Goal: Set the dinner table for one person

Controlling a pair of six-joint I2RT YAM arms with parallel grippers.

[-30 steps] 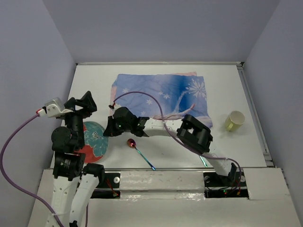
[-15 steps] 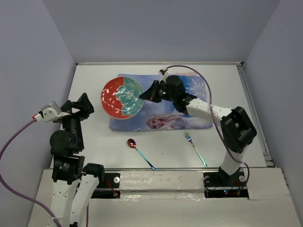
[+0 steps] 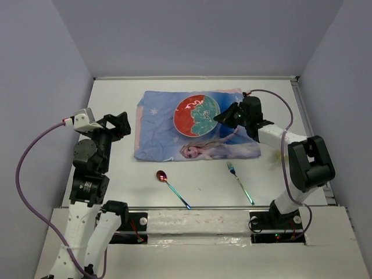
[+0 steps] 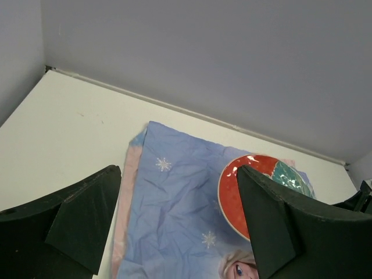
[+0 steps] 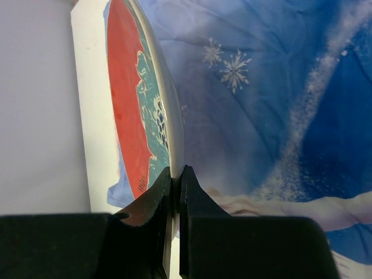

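The white table (image 3: 110, 102) fills the floor of the booth, and a blue printed mat (image 3: 160, 125) lies toward its far side. Over the mat's far middle is a red and green plate (image 3: 196, 115). The right gripper (image 3: 224, 118) comes in from the mat's right and its fingers are clamped tight on the plate's rim. From the wrist the plate shows edge-on. I can't tell if it touches the cloth. The left gripper (image 3: 119, 125) hangs off the mat's left edge, fingers spread wide, with nothing between them. On the bare table on the near side of the mat lie a spoon (image 3: 172, 189), below the mat's left half, and a fork (image 3: 240, 183), below its right half, well apart from each other.
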